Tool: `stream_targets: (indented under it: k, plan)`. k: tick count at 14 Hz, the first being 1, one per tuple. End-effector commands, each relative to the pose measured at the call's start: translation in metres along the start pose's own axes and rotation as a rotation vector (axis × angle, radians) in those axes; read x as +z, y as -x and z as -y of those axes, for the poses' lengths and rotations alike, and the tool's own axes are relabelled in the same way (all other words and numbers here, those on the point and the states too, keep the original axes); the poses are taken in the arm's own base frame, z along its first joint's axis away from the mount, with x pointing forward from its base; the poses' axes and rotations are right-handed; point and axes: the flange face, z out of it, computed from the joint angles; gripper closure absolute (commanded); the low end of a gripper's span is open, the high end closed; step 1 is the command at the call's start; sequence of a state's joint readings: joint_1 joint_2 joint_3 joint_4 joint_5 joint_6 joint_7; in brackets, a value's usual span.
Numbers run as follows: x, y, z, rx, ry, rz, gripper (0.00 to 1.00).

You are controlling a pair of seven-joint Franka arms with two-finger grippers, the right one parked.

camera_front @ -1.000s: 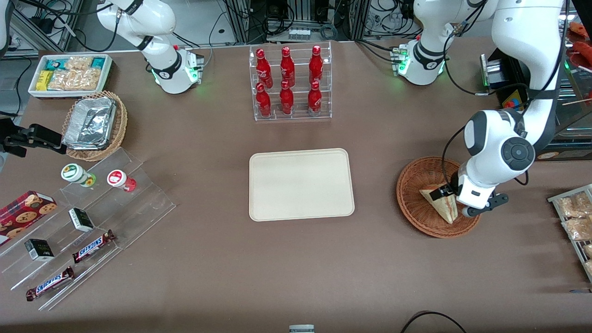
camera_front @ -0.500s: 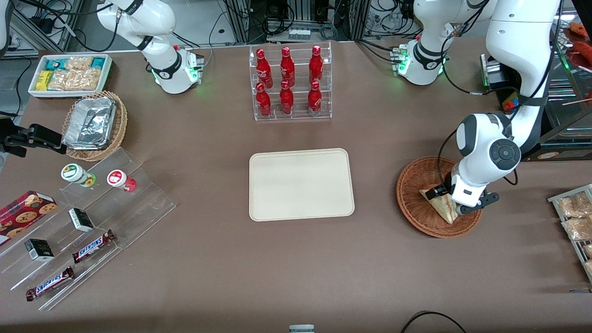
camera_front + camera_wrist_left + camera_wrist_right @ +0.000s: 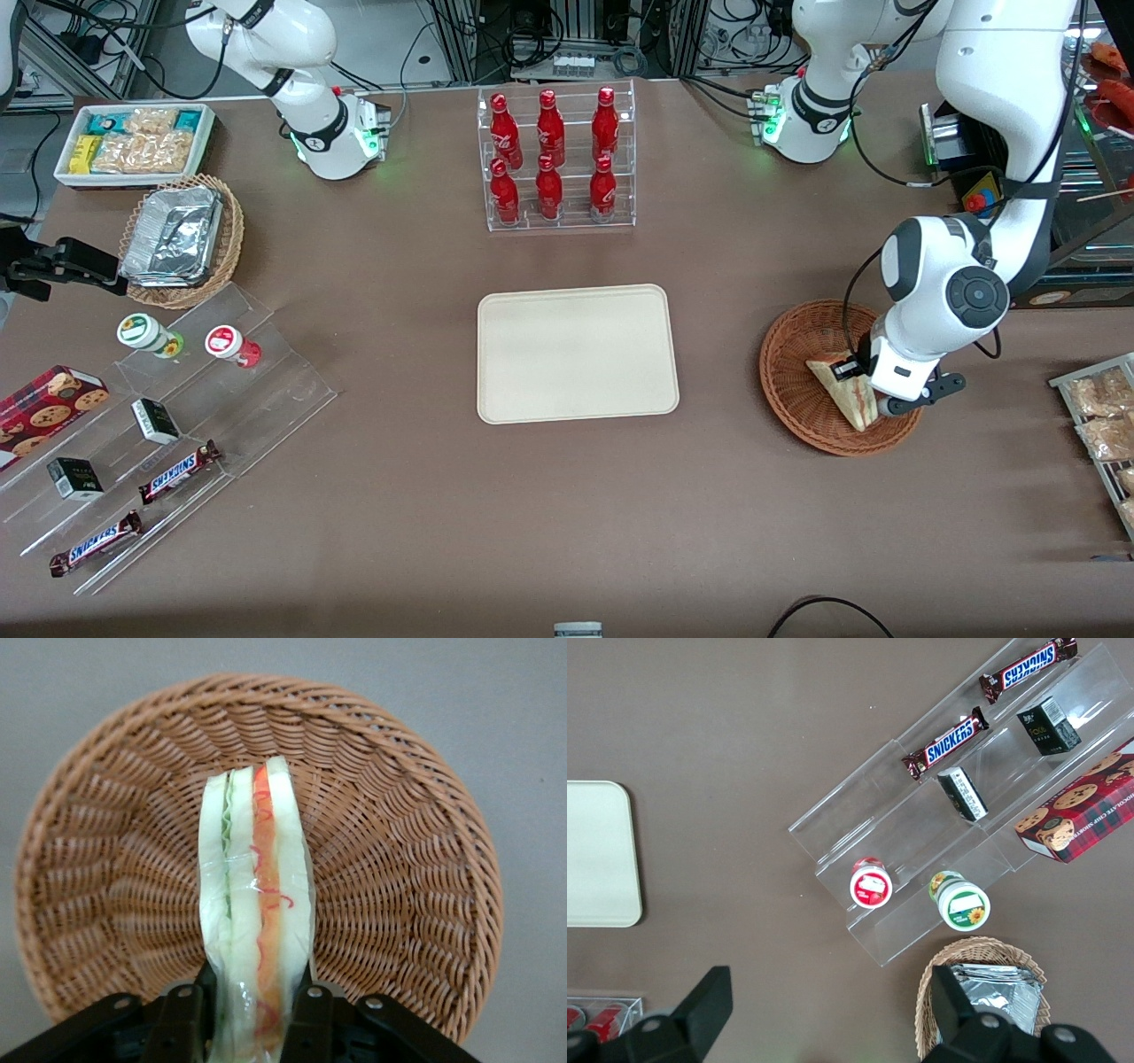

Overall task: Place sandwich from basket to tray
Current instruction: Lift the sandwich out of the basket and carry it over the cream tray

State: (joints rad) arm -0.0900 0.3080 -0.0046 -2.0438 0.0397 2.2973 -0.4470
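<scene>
My gripper [image 3: 257, 1010] is pinching the clear-wrapped sandwich [image 3: 257, 921] on edge inside the reddish-brown wicker basket [image 3: 797, 399]; the cream tray [image 3: 578, 353] is lying flat, well apart toward mid-table.

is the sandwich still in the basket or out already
In. The sandwich stands on edge inside the basket, with the hand shut on it.

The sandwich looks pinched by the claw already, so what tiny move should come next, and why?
Probably a short straight lift. The gripper has its fingers against both sides of the sandwich, which sits inside the basket, so it must clear the rim before heading to the tray.
</scene>
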Motion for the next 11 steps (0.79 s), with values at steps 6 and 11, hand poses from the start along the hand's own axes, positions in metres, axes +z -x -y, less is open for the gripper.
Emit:
stream_targets:
  k: [6, 11]
  plan:
    - [-0.154, 0.001, -0.066, 0.092, -0.081, 0.060, 1.00]
    - [-0.213, 0.032, -0.120, 0.152, -0.069, 0.048, 1.00]
